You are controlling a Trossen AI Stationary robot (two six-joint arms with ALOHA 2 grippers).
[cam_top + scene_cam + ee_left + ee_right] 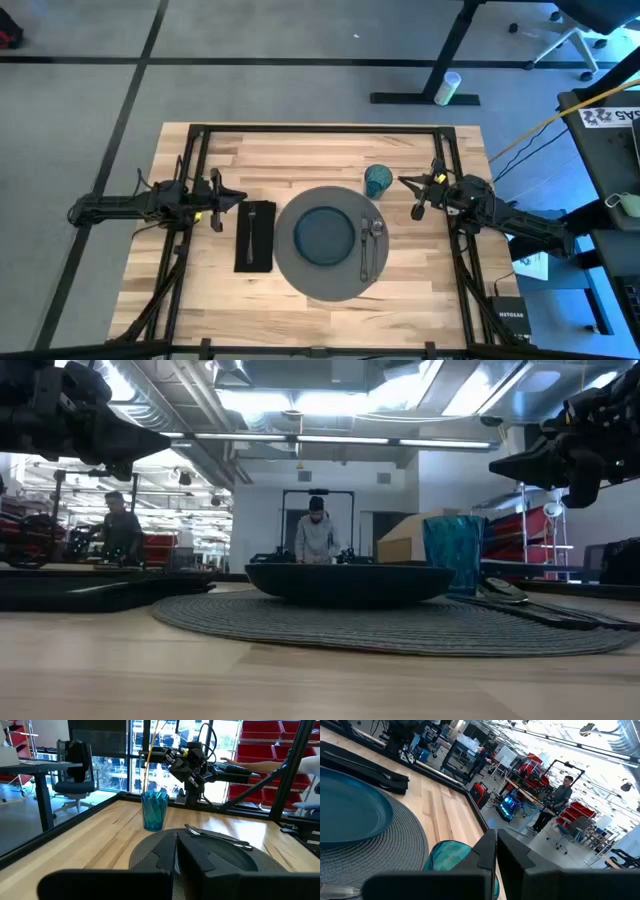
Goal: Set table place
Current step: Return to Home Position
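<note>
Teal cup [451, 855] half hidden behind right pincer [496, 842]; plate [350, 810] cut by picture edge.

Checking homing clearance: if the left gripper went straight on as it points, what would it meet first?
Likely the right gripper: the left gripper points level over the mat, the cup just off-line. Height is hard to judge.

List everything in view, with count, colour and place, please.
Light wood plank table: one, pale, under everything.
Round woven grey mat: one, grey, table centre.
Dark round plate: one, dark, on the mat.
Metal utensils: two, silver, on the mat right of the plate.
Teal cup: one, teal, by the mat's far right rim.
Black cloth napkin: one, black, left of the mat.
People: two, behind the table.
Left tool: one, dark, shut, near the napkin.
Right tool: one, dark, shut, near the cup.
</note>
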